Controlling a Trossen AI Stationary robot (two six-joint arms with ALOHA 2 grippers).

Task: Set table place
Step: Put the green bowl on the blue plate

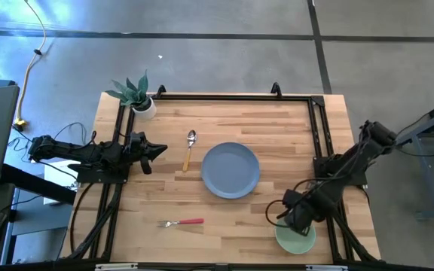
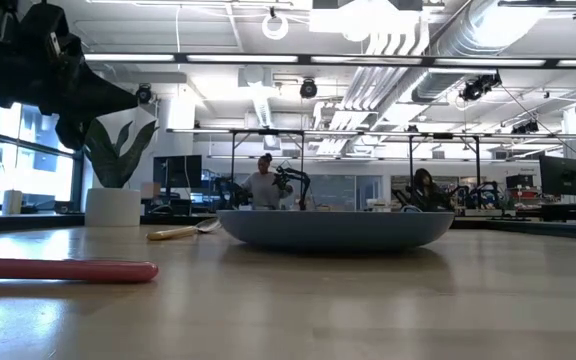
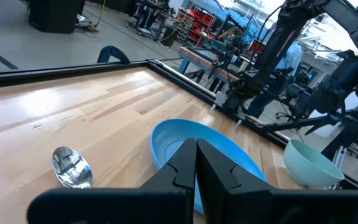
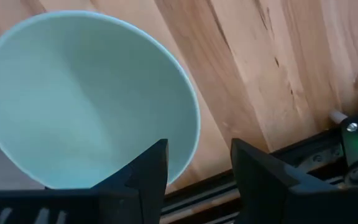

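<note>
On the light-wood table (image 1: 164,188) lie a blue plate (image 1: 230,170) at the middle, a spoon (image 1: 190,147) with a pale handle to its left, and a red-handled fork (image 1: 181,223) toward the near edge. A mint-green bowl (image 1: 295,238) sits at the near right corner. My right gripper (image 4: 199,171) is open over the bowl, one finger (image 4: 145,177) inside its rim (image 4: 194,130) and one finger (image 4: 263,177) outside; I see no touch. My left gripper (image 3: 196,168) is shut and empty, above the table left of the spoon.
A potted plant in a white pot (image 1: 143,104) stands at the far left corner. A black frame (image 1: 232,96) edges the table. The bowl lies close to the near edge frame (image 4: 278,168). People and other robot stations show in the room beyond (image 2: 264,180).
</note>
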